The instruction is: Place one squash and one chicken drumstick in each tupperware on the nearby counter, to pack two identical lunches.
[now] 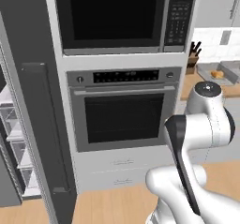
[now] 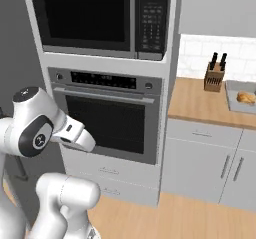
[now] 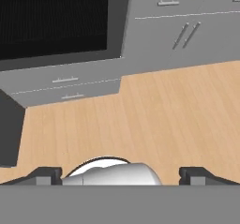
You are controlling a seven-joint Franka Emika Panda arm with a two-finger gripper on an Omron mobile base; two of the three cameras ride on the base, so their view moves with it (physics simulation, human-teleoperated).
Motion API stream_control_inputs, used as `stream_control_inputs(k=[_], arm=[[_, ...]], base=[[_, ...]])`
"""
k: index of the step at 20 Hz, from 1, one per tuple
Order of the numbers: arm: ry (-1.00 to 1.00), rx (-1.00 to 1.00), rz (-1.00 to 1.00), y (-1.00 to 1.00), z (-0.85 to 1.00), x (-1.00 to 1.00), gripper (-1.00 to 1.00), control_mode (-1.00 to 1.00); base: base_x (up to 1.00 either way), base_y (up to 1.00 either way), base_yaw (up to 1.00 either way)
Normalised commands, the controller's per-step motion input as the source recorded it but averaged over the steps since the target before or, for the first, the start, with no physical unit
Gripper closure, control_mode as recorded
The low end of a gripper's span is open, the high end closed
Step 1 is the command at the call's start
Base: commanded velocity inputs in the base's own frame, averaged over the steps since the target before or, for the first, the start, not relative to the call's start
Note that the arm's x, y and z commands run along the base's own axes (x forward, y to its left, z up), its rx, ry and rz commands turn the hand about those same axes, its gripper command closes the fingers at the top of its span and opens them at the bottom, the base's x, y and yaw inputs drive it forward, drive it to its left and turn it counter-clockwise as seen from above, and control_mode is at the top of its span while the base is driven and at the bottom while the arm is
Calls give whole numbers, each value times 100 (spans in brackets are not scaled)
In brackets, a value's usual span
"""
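So far we are parked in front of the oven point(image 1: 123, 110) and microwave point(image 1: 115, 17) stack, and nothing of the task is in hand. In the hand view our gripper point(image 3: 121, 174) looks down at the wood floor point(image 3: 164, 115), its two dark fingertips point(image 3: 44, 174) well apart at the lower corners of the frame, with nothing between them.

One tupperware we need sits far off at the right edge of both base views. A grey tupperware point(image 2: 239, 104) lies on the table point(image 2: 200, 103) at the right of the right base view, just past the knife block point(image 2: 215, 78), with a golden-brown piece in it that we take for a chicken drumstick point(image 2: 245, 97), though it is too small to be sure. In the left base view the same tray point(image 1: 212, 74) shows at the upper right with an orange lump inside.

The risks we see from here:
- We cannot tell where the squash, the second tupperware or the other drumstick are, so we could load the wrong tray or double up one lunch.
- The arm is folded close to the oven front; a wide swing toward the table could clip the oven handle or the cabinet edge.
- Reaching from this spot would overstretch; the base likely has to drive left to the open fridge first.
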Motion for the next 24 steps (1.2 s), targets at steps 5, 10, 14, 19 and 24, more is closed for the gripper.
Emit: stream_control_inputs(k=[5,10,14,19,24], arm=[[0,0,0,0,0,0,-100,100],[0,0,0,0,0,0,-100,100],[0,0,0,0,0,0,-100,100],[0,0,0,0,0,0,-100,100],[0,0,0,0,0,0,-100,100]], base=[[-100,66,0],[-24,100,0],[0,100,0],[0,100,0],[1,100,-3]])
